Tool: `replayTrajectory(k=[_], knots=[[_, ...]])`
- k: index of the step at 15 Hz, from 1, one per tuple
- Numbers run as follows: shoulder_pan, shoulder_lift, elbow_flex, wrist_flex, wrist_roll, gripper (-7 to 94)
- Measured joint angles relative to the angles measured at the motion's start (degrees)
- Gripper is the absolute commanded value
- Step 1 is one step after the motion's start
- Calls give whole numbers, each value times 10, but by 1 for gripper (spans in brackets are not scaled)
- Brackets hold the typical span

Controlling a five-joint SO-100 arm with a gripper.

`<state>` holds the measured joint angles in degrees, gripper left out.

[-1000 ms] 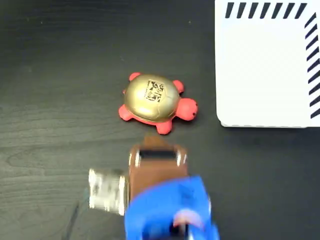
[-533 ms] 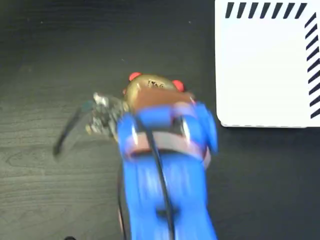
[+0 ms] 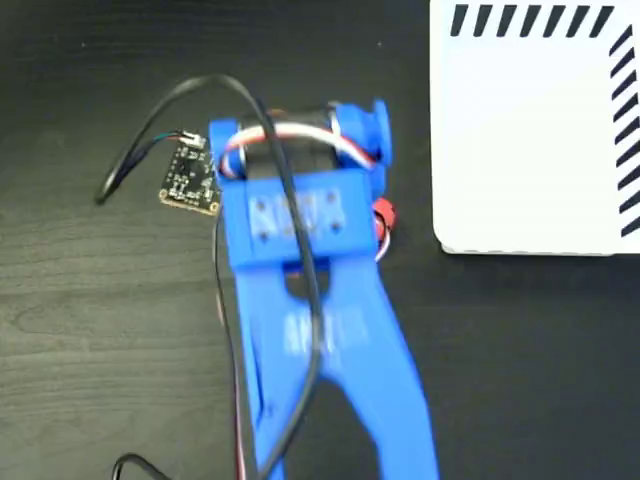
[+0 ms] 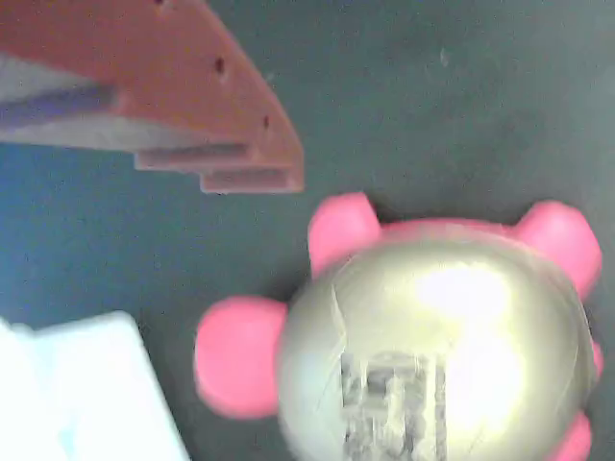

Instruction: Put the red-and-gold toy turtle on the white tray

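Observation:
The red-and-gold toy turtle (image 4: 432, 365) fills the lower right of the wrist view, with its gold shell, a blurred black code mark, and its coral head and feet. In the fixed view my blue arm covers it, leaving only a red sliver of the turtle (image 3: 382, 213). My gripper (image 3: 305, 135) hangs right over the turtle. One orange-brown finger (image 4: 211, 115) shows at the upper left of the wrist view, clear of the shell with nothing against it. The other finger is out of view. The white tray (image 3: 530, 140) lies to the right of the arm, and a tray corner (image 4: 77, 394) shows in the wrist view.
A small circuit board (image 3: 190, 182) with black cables hangs off the arm's left side. The dark wood table (image 3: 90, 330) surrounds the arm. The tray's black stripes (image 3: 530, 20) run along its top and right edges.
The arm has swept up from the bottom edge and now covers the turtle, which lay in plain sight a second ago. Turtle and tray have stayed in place.

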<state>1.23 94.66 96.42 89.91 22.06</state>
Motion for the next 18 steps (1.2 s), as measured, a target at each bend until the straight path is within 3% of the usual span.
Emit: replayTrajectory(k=[3,18], knots=[[-11,-33,-14,-1,25,62],[-9,-184,-40,-37,35,62]])
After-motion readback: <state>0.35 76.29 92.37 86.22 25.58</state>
